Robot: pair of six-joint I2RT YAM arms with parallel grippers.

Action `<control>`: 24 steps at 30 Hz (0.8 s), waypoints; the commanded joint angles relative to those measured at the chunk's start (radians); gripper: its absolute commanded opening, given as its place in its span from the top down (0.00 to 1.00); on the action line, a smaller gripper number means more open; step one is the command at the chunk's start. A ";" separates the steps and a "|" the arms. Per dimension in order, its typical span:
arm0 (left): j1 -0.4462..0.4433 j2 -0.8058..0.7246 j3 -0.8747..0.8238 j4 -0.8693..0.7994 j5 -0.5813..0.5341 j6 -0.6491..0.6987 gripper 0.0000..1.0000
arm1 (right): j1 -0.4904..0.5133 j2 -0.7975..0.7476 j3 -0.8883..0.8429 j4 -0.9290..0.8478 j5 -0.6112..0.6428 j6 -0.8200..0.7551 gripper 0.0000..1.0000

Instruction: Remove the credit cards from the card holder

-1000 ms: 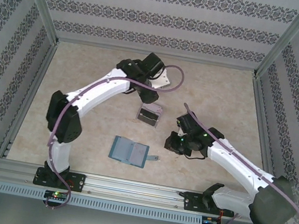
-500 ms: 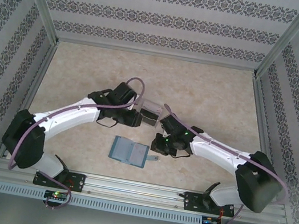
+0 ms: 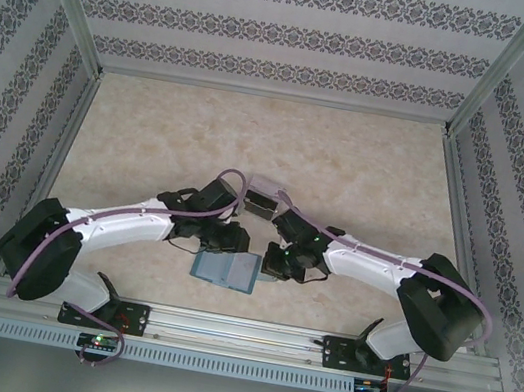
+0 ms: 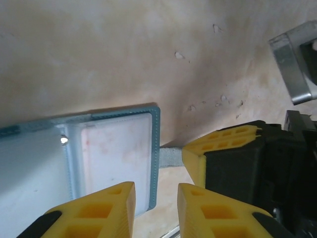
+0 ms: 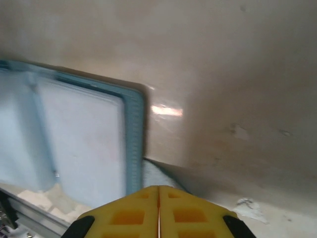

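Both arms, overhead: left gripper and right gripper are hovering over the small teal-blue folding card holder, lying open.
Left wrist: jaws are standing slightly parted, empty, above the pocketed pale pinkish-white credit card.
Right wrist: claw is pressing together, empty; I am aiming to pin the holder's edge, then pinch the card.

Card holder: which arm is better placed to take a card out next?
Left, probably. The left gripper is open over the edge of the card holder, ready to close. The right gripper is shut, at the grey tab beside it.
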State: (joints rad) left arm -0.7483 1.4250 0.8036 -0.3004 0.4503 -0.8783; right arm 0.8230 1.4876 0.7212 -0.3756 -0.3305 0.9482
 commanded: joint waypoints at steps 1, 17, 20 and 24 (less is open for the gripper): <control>-0.034 0.036 -0.020 0.133 0.039 -0.081 0.71 | 0.011 -0.015 -0.034 0.000 0.015 0.015 0.90; -0.098 0.227 -0.013 0.218 0.065 -0.124 0.70 | 0.011 0.016 -0.034 -0.028 0.056 -0.009 0.90; -0.098 0.248 -0.020 0.213 0.066 -0.123 0.69 | 0.010 0.020 -0.027 -0.036 0.059 -0.014 0.90; -0.100 0.244 0.004 0.111 0.026 -0.086 0.66 | 0.010 0.017 -0.025 -0.041 0.064 -0.016 0.90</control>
State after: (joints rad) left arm -0.8379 1.6600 0.7959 -0.1055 0.5201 -0.9924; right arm 0.8230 1.4933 0.6872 -0.3767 -0.3027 0.9440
